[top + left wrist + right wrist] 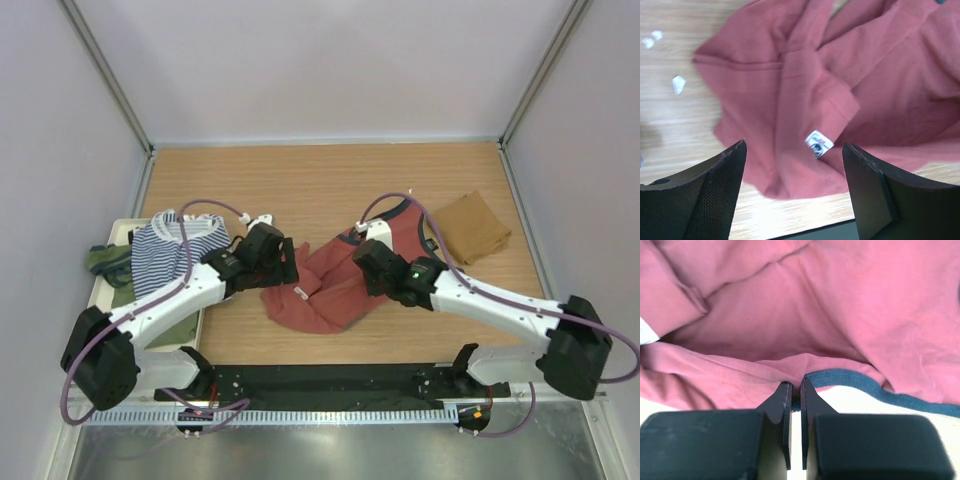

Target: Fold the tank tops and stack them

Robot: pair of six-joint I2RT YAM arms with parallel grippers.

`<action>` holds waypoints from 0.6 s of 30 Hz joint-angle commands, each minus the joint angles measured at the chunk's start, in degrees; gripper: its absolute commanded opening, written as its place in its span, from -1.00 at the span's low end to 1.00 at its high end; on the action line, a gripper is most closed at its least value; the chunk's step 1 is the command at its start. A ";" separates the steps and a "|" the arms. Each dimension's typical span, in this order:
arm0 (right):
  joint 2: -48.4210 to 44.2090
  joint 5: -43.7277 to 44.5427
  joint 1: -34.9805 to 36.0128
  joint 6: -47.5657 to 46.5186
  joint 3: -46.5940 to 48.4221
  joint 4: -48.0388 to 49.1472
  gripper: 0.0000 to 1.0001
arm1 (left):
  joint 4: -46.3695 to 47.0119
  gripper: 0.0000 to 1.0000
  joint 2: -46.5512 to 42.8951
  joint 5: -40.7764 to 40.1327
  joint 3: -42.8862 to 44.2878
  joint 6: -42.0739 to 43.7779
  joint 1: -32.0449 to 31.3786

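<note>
R gripper point(795, 385) clamped on red top point(850, 305) trim | L gripper point(795, 144) apart above it

Sewn-in label point(819, 144): a small white tag on the rust-red tank top point(880, 90). I see a dark round mark on it with a short red and dark strip beside it. The print is too blurred for me to read any letters.
Label from the top camera: only a white speck on the red cloth, too small for me to read.
Indicator light point(415, 270): a small green dot glowing on the right arm's wrist housing, and I can read no lettering by it.
Readable words, brands or numbers: none in any view.
</note>
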 commanded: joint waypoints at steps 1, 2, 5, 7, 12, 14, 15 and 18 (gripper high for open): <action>-6.16 1.73 0.05 2.59 -3.01 -2.44 -0.96 | -0.43 0.57 4.54 -1.11 5.50 2.21 -2.17; -8.00 1.29 0.05 2.77 -3.63 -2.53 -0.95 | -0.26 0.57 7.43 -1.20 6.81 2.21 -2.26; -9.68 -2.14 0.05 3.82 -5.48 -1.57 -0.96 | -0.08 0.29 11.31 -1.29 9.28 2.39 -2.44; -10.21 -2.59 0.05 4.52 -6.01 -1.30 -0.96 | -0.43 0.25 14.21 -4.95 9.99 2.13 -2.53; -11.79 -3.82 0.05 5.23 -6.89 -1.04 -0.96 | -2.81 0.29 16.42 -13.77 11.13 -0.60 -2.53; -12.32 -3.64 0.05 5.40 -7.32 -0.86 -0.96 | -1.14 0.15 17.03 -12.55 11.13 -0.08 -2.44; -12.76 -3.29 0.05 5.49 -7.41 -1.04 -0.96 | -0.79 0.08 18.34 -11.93 11.48 0.27 -2.52; -13.46 -1.46 0.05 6.46 -7.42 -1.39 -0.98 | -1.22 -0.78 19.85 -11.22 13.68 1.94 -2.52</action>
